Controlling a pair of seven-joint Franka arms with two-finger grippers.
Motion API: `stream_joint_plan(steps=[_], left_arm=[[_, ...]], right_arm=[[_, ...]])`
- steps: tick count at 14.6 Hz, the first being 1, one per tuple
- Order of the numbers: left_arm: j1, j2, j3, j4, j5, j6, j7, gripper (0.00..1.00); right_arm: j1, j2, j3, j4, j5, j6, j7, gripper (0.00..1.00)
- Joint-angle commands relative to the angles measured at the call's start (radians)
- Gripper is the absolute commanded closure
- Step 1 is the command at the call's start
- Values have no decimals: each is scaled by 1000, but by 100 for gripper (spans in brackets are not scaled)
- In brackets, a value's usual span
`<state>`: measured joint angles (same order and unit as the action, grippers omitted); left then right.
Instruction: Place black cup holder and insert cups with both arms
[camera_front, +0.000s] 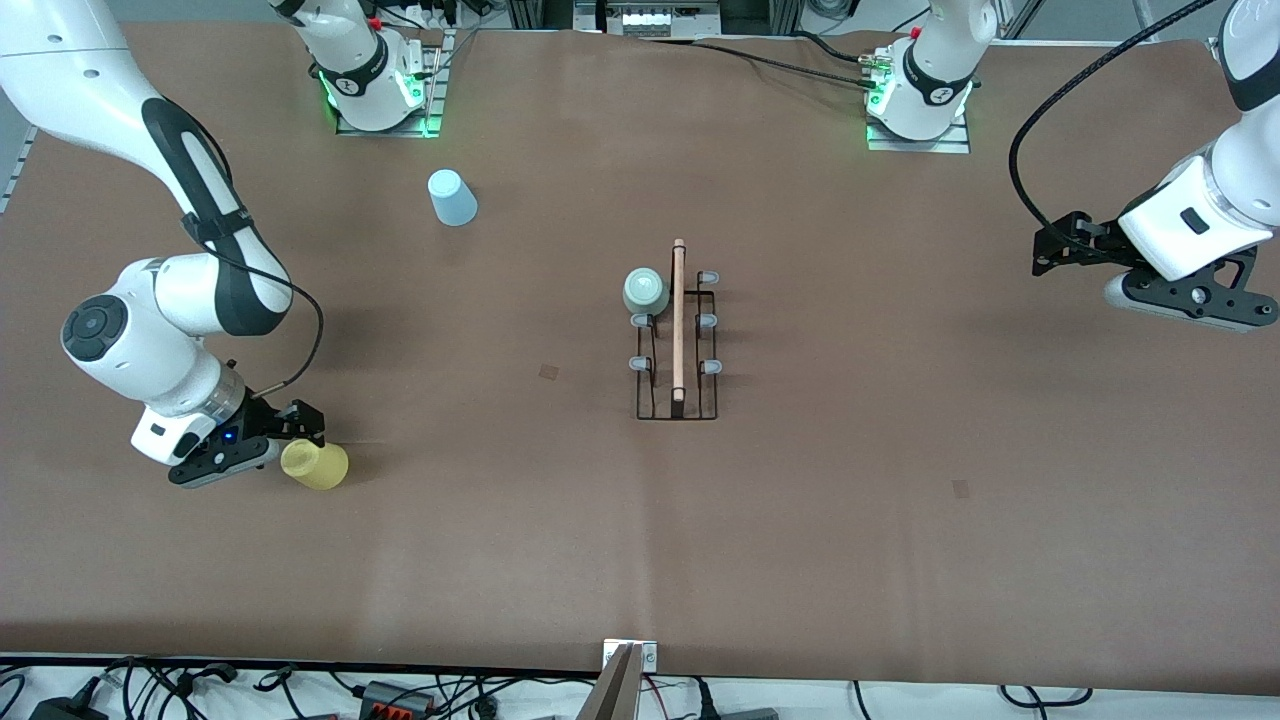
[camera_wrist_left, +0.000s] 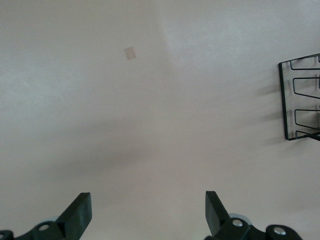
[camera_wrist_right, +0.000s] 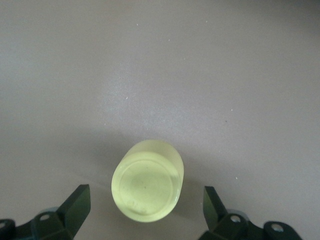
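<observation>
The black cup holder (camera_front: 678, 340) stands mid-table, its wooden rod handle pointing toward the front camera. A pale green cup (camera_front: 645, 290) sits upturned on one of its prongs at the end farther from the camera. The yellow cup (camera_front: 315, 465) rests on the table toward the right arm's end. My right gripper (camera_front: 296, 440) is open beside it. In the right wrist view the yellow cup (camera_wrist_right: 148, 187) shows its closed base between the spread fingers of my right gripper (camera_wrist_right: 145, 194), with gaps on both sides. My left gripper (camera_front: 1046, 250) hangs open and empty over the left arm's end. The light blue cup (camera_front: 452, 197) stands upturned near the right arm's base.
The left wrist view shows bare brown table under my left gripper (camera_wrist_left: 147, 196) and a corner of the cup holder (camera_wrist_left: 299, 100) at its edge. Cables and a metal bracket (camera_front: 628, 660) line the table's front edge.
</observation>
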<state>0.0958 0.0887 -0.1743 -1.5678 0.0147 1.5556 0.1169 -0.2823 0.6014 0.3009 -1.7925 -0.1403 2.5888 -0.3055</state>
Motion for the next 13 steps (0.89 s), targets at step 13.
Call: stream_joint_plan(steps=[13], left_arm=[[-108, -61, 119, -86, 22, 57, -13, 0]], right_arm=[[3, 67, -5, 18, -22, 70, -17, 23]])
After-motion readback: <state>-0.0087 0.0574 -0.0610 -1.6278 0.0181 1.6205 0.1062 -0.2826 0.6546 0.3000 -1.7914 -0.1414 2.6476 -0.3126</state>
